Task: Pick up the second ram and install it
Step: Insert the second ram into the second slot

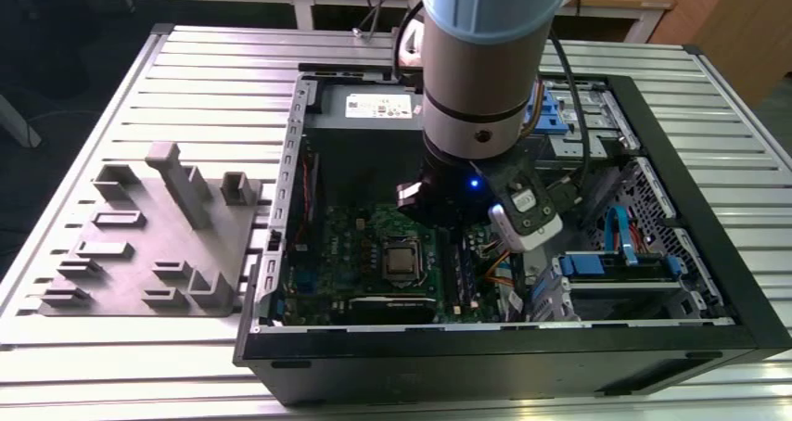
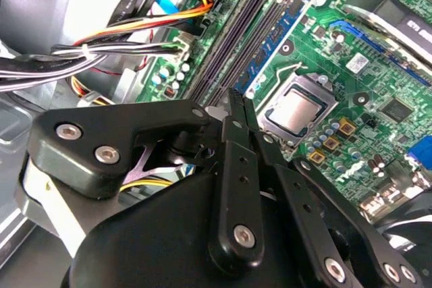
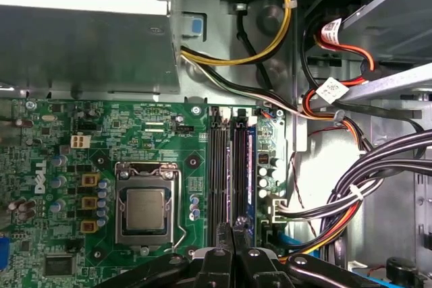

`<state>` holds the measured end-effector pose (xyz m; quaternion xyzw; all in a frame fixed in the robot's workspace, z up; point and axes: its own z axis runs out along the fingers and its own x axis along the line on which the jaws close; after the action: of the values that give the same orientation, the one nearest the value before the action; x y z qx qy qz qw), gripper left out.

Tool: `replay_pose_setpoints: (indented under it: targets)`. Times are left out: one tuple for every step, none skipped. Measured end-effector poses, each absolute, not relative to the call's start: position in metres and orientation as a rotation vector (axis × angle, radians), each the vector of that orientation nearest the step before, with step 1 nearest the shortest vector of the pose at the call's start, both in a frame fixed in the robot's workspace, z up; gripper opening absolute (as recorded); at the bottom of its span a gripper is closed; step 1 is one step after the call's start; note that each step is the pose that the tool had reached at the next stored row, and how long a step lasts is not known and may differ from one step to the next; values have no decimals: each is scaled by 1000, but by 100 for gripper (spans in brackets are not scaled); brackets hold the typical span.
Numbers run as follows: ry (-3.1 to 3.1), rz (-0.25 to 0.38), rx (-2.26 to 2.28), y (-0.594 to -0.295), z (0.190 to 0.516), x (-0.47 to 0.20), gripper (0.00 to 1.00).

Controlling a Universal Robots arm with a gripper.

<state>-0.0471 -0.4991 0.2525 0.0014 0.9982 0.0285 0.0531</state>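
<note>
Gripper [image 3: 234,226] tips meet, clasping nothing visible, at the end of the second ram [image 3: 239,166], apparently standing in a motherboard [image 3: 67,187] slot; seemingly light, stiff and fragile, it is best held by its long edges.

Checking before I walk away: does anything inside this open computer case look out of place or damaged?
Nothing stands out. The motherboard lies flat, its memory slots run straight, and the claw hangs over them.
</note>
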Motion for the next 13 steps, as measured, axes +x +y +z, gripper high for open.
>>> replay_pose_setpoints:
  targets:
    - [3034,87,4,-499,252,-47,8]
    - [3034,87,4,-499,252,-47,8]
    - [3034,87,4,-499,252,-47,8]
    - [3034,87,4,-498,252,-47,8]
    - [3034,87,4,-498,252,-47,8]
    - [3034,87,4,-497,251,-47,8]
    - [3034,87,4,-497,251,-47,8]
    - [3034,87,4,-496,251,-47,8]
    - [3034,87,4,-496,250,-47,8]
    - [3034,87,4,-496,250,-46,8]
    - [3034,87,4,-496,249,-46,8]
    - [3034,87,4,-496,248,-46,8]
    - [3034,87,4,-495,247,-46,8]
